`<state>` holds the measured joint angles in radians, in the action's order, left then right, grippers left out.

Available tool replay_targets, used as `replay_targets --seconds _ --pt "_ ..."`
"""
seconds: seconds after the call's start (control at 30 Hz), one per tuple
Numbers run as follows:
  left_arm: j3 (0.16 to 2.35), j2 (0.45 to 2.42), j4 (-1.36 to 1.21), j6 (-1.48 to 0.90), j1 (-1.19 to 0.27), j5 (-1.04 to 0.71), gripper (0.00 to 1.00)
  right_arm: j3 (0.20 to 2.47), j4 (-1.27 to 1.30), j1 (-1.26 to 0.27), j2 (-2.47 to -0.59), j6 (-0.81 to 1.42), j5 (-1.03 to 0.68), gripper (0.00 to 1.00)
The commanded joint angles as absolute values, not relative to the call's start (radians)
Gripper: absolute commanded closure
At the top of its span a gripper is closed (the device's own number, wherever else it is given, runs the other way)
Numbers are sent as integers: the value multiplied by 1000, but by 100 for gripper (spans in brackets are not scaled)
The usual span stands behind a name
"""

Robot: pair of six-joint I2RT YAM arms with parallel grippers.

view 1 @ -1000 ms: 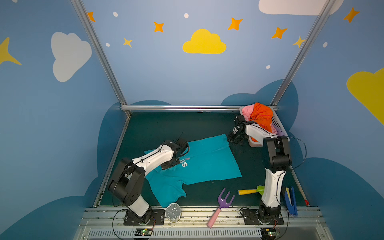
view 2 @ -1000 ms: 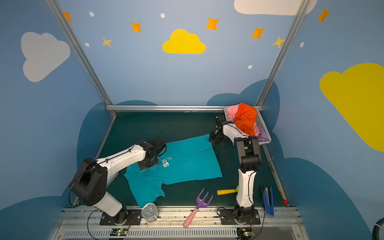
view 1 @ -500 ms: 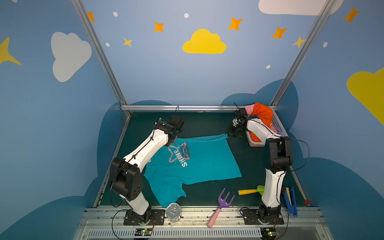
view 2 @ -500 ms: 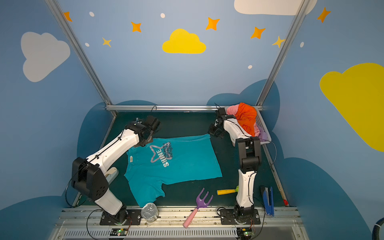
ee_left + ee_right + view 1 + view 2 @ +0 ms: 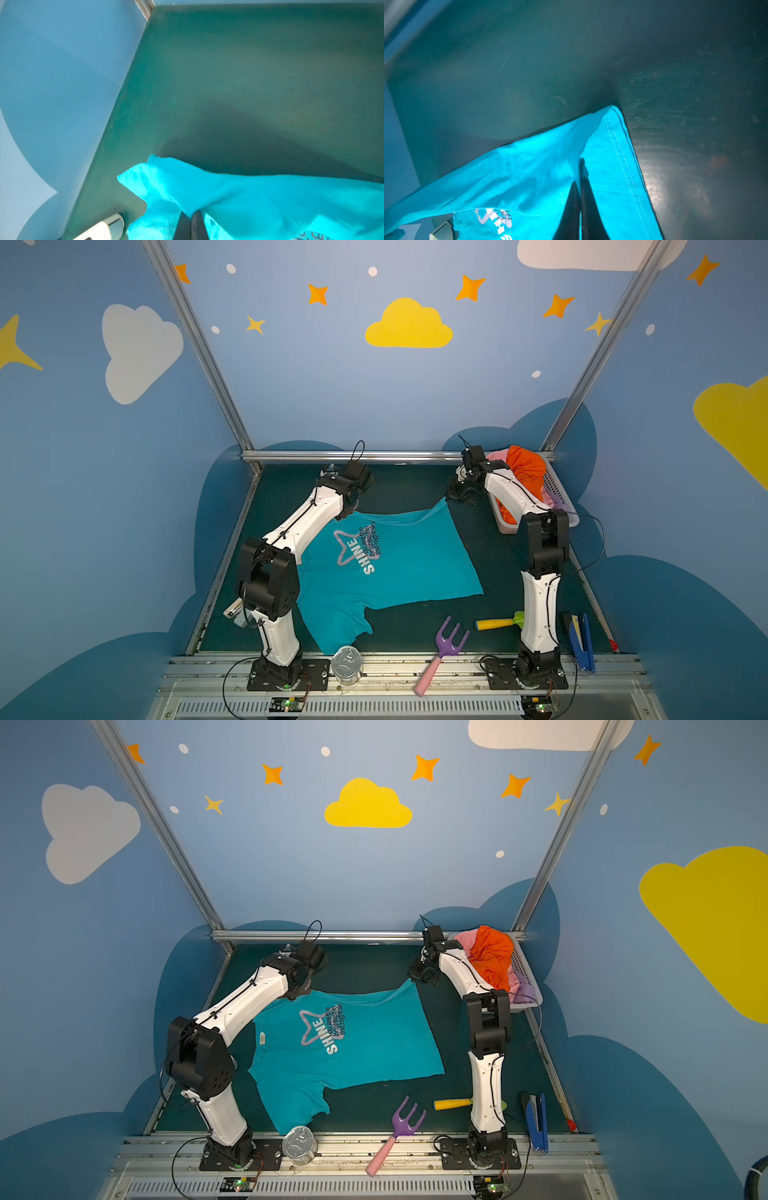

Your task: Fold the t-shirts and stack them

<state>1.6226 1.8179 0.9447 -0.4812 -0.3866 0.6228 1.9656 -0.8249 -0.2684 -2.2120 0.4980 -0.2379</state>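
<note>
Corners on the far side of the teal shirt (image 5: pixel 395 568) are both in our grip; the shirt lies spread print-up in the middle of the mat (image 5: pixel 415 485). The left gripper (image 5: pixel 190 216) is clamped tight on the far left corner, the right gripper (image 5: pixel 579 176) on the far right hem corner, raised a little off the mat. At the far right the basket (image 5: pixel 559 493) holds the orange shirt (image 5: pixel 525 472), the pink shirt (image 5: pixel 498 456) and the lilac shirt (image 5: pixel 524 992), all bunched.
</note>
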Motion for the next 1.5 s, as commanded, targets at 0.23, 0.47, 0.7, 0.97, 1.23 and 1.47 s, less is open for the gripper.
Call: replay_targets --seconds 0.23,0.47,0.7,0.97,1.23,1.47 --pt "1556 1776 904 -465 -365 640 96 1945 -840 -272 -2194 494 -227 100" --pt "1329 1687 877 -563 -392 584 96 1801 -783 -271 -2128 503 -225 100" --pt "1213 1676 860 -613 -404 545 96 1665 -723 -271 -2090 520 -233 100" --pt "1195 1734 846 -626 -419 548 96 1606 -697 -271 -2080 525 -233 100" --pt "1186 1790 831 -642 -432 507 96 1605 -707 -265 -2080 515 -213 100" --pt "1159 1809 816 -656 -443 488 96 1614 -720 -260 -2077 512 -207 100"
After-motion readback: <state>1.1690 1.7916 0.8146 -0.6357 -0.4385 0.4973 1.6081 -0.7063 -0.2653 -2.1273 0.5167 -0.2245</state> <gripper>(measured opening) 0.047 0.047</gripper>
